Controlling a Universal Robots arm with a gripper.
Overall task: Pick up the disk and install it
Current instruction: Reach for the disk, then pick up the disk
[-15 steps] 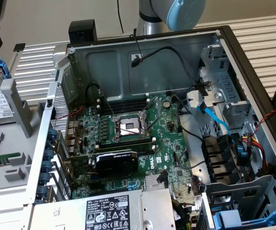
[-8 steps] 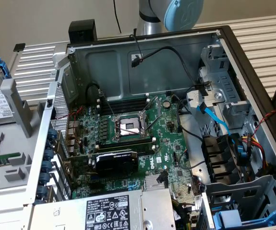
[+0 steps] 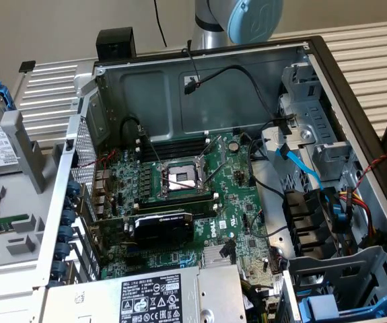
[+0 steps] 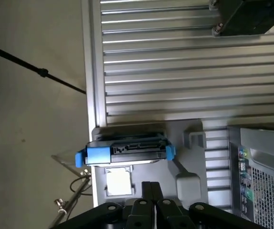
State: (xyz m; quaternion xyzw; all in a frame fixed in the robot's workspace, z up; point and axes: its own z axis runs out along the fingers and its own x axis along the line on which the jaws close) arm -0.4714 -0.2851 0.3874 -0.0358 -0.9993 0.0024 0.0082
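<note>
Gripper: jaws pressed together, empty, not yet on anything.
Disk: just ahead of the jaws, propped on edge in holder — likely so its sides offer a grip.

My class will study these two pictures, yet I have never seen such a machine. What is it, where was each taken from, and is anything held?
One robot arm stands by an open computer case. The exterior view is from a camera off the arm; the wrist view is from a camera on its wrist. The end effector is shut and holds nothing. Near it the disk, in a blue carrier, rests on a grey tray, not yet picked up.
</note>
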